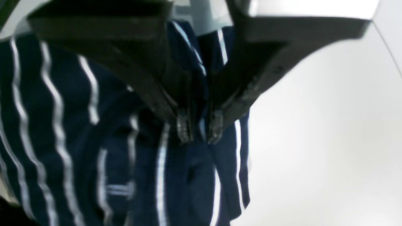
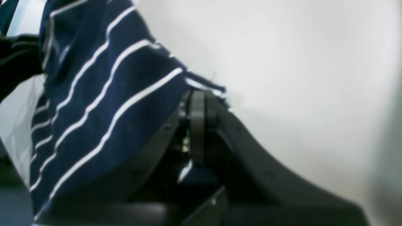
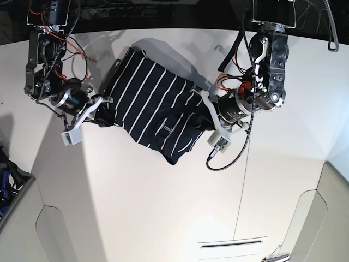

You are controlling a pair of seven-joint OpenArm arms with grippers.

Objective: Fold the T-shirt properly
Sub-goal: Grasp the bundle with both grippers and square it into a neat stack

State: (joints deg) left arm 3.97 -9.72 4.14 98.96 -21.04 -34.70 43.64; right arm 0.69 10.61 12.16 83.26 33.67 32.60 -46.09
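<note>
While both arms reach in from the far corners of the white bench [image 3: 163,207], the T-shirt [image 3: 150,106] is stretched between them above its far half, bunched and creased, with its stripes running diagonally. A small label [image 3: 165,130] shows on the near part of the cloth, near the dark collar edge.

On the scene's right, the left end effector [image 1: 199,127] has its two ribbed fingertips [image 1: 183,125] drawn close together with a narrow fold of striped fabric pinched between them; the cloth hangs down below the tips and spreads toward the left of the wrist view, and bare bench lies to the right. In the base view this end effector [image 3: 204,101] meets the shirt's right edge.

On the scene's left, the right end effector [image 2: 197,102] is fully closed on the shirt's edge, and the fabric drapes over the left finger [image 2: 147,157] and away to the upper left. In the base view it [image 3: 103,101] sits at the shirt's left edge, where the cloth bunches darkly.
</note>
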